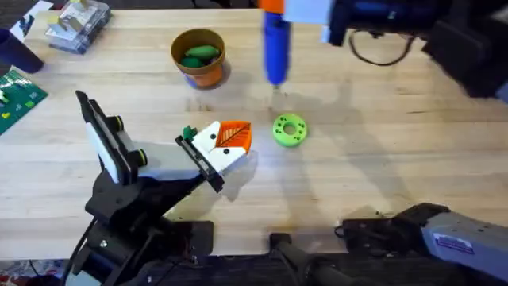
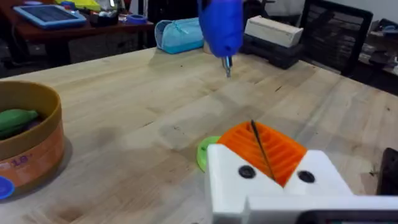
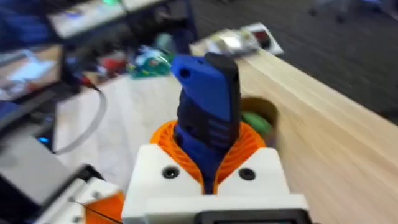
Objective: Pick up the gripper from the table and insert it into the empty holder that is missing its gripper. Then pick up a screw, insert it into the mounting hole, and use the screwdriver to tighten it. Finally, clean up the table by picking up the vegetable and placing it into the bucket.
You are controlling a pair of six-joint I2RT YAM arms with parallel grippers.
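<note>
My right gripper (image 3: 208,177) is shut on the blue screwdriver (image 3: 208,102), which hangs tip down above the table (image 1: 274,48), beyond the green ring disc (image 1: 288,129). The white gripper with its orange ribbed part (image 1: 226,155) sits against the black plate holder (image 1: 202,163) at the end of the left arm's white link. My left gripper (image 2: 261,149) is shut, its orange pads meeting along a thin line, with nothing held. Dark screw heads (image 2: 247,172) show in its white blocks. The green vegetable (image 1: 198,56) lies inside the orange bucket (image 1: 208,74).
A clear box of parts (image 1: 78,24) and a green circuit board (image 1: 17,97) lie at the far left. In the left wrist view, a light blue case (image 2: 180,34) and a white box (image 2: 273,31) sit past the screwdriver. Bare wood lies right of the disc.
</note>
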